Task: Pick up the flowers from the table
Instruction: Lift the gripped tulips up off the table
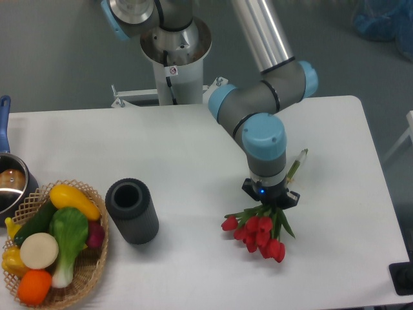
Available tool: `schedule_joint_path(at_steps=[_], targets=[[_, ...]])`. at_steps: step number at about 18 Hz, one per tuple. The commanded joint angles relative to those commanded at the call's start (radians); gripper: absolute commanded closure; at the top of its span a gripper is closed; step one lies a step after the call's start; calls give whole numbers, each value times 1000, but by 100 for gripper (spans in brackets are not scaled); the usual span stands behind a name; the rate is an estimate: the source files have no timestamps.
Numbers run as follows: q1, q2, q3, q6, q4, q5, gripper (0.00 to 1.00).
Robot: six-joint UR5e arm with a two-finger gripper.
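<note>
**Hand low over the flowers**

I take the dark cylinder [131,211] as the landmark and go from left to right.

Far to the left of the cylinder, at the edge of the tabletop [161,142], one pot [10,187] with a blue handle is partly in view. Just to the left of the cylinder stands one wicker basket [55,248] with vegetables and fruit; I count about seven or eight pieces, one of them a green-and-white leafy vegetable.

The cylinder itself is one, hollow, open at the top.

To the right of the cylinder are the flowers [258,234], one bunch. I count about seven red buds, but they overlap, so the number is not sure. The stems run up and to the right.

Directly above the stems, right of the cylinder, is the hand [271,201] of the one arm. Its fingers are hidden under the wrist, so I cannot tell how far it is open or if it already holds the stems.

In my judgement the step is the grasp. The next move needs a firm hold on the thin stems, then a straight lift, so no stem slips out.
</note>
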Motion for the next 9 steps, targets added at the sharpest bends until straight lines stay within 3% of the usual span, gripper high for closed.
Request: schedule_joint_path(at_steps=[5, 9], targets=[[-3, -29, 153, 11, -187, -32, 100], [-5, -28, 177, 61, -215, -34, 100]])
